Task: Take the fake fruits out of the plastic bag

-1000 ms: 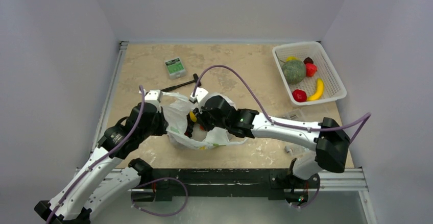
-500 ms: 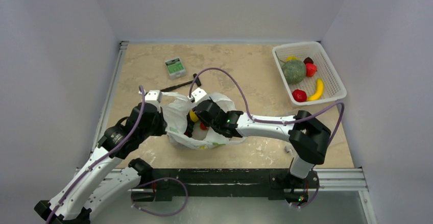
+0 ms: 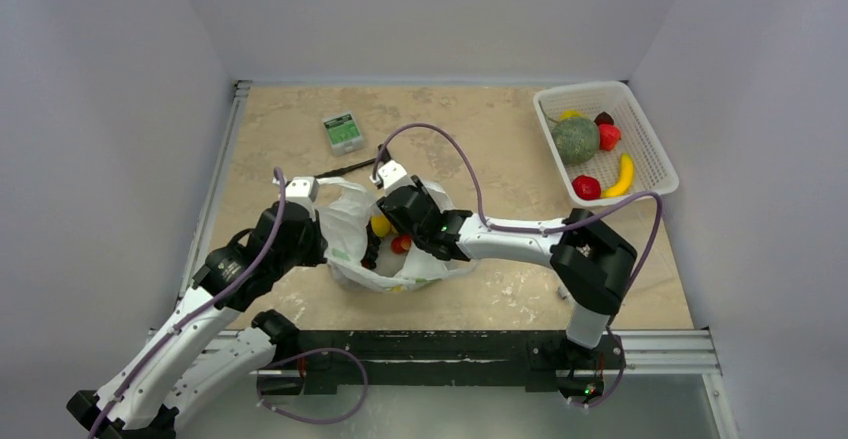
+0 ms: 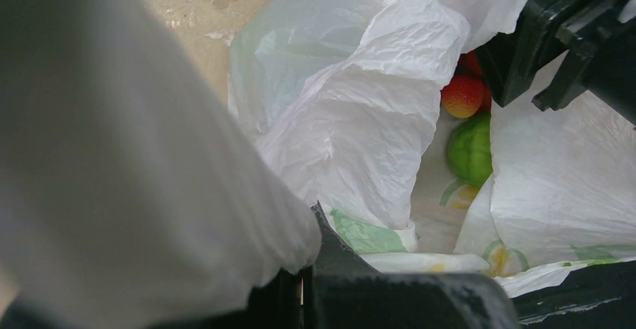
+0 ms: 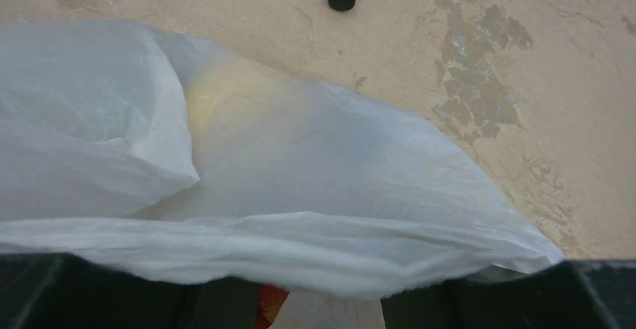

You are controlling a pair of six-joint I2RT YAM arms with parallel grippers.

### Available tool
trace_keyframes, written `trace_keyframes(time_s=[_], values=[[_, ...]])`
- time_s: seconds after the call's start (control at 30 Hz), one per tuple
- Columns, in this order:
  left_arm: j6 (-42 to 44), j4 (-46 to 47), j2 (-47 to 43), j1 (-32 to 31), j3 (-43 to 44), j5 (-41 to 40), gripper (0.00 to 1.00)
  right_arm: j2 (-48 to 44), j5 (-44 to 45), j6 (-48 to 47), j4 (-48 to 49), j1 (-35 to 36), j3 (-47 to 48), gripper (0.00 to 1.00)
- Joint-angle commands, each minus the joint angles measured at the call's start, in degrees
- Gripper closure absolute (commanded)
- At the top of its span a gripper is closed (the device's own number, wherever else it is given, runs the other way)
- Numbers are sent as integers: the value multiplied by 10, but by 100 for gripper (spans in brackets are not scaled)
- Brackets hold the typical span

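Plain pale grey walls (image 3: 430, 9) enclosed three sides of a beige, mottled, stone-patterned surface (image 3: 500, 129), evenly lit. A metal rail (image 3: 660, 344) ran along its near edge.

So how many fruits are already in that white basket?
6 visible: green melon in the middle, yellow fruit and dark fruit behind it, red fruit at its right, banana and second red fruit nearest. Others may hide underneath.

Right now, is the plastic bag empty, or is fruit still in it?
Not empty. The left wrist view shows a fake strawberry and a green fruit lying inside the open plastic bag.
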Motion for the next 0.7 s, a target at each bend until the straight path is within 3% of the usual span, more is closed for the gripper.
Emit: trace_keyframes(time_s=[0.0, 0.3, 0.5, 0.67], values=[[-5, 6, 0, -5, 7, -15, 100, 19, -12, -17, 34, -5, 23, 51], [-6, 5, 2, -10, 7, -17, 100, 38, -56, -8, 37, -5, 26, 59], [-6, 5, 2, -11, 6, -18, 100, 12, -76, -1, 14, -3, 27, 80], [-7, 4, 1, -14, 6, -20, 100, -53, -203, -17, 7, -3, 4, 95]])
